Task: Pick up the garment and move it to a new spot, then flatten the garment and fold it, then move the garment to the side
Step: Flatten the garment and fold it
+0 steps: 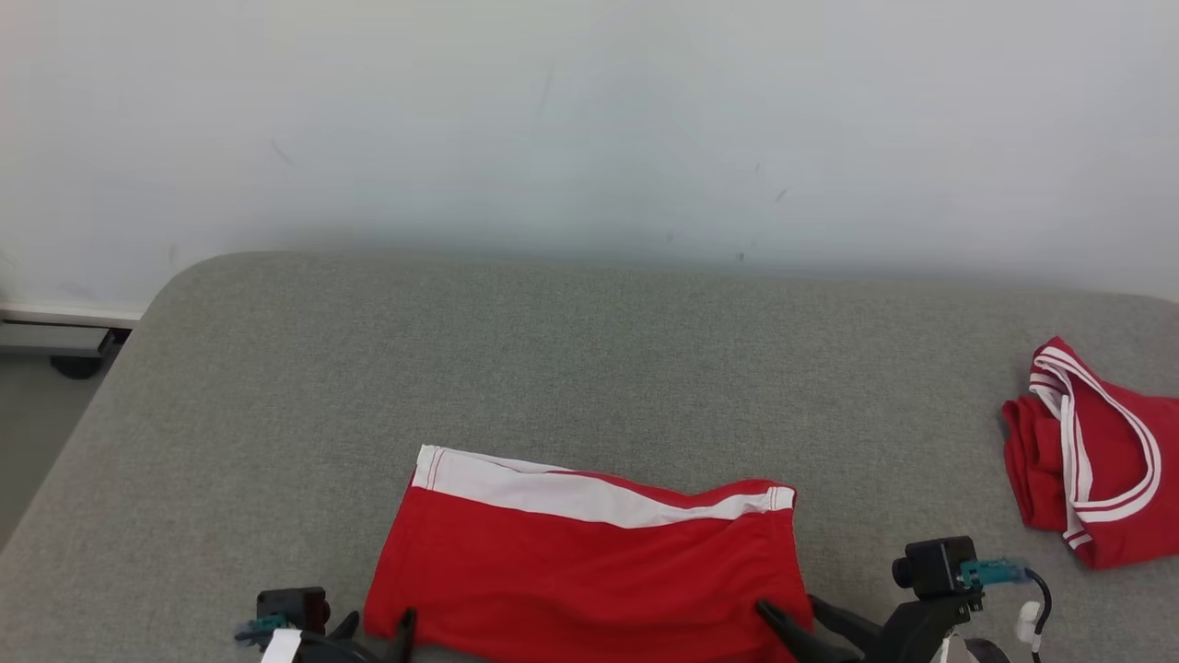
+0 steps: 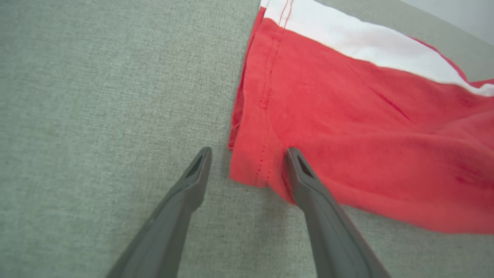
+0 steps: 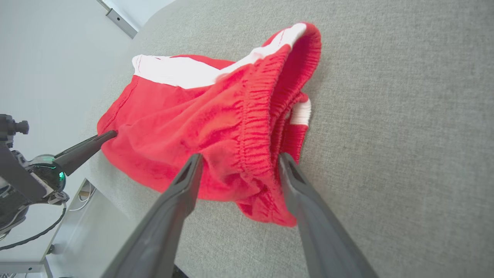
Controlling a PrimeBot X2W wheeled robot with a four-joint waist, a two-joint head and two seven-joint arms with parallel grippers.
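Garment flat on grey desk, left hand and right hand spread wide astride its near corners

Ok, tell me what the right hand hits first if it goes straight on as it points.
The red shorts: their gathered waistband lies right between the open fingers of the right hand, probably touching. Past that, grey surface.

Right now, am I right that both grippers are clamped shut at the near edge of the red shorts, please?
Not quite: both stand open. The left wrist view shows the left gripper spread at a corner of the red shorts, and the right wrist view shows the right gripper spread astride the waistband.
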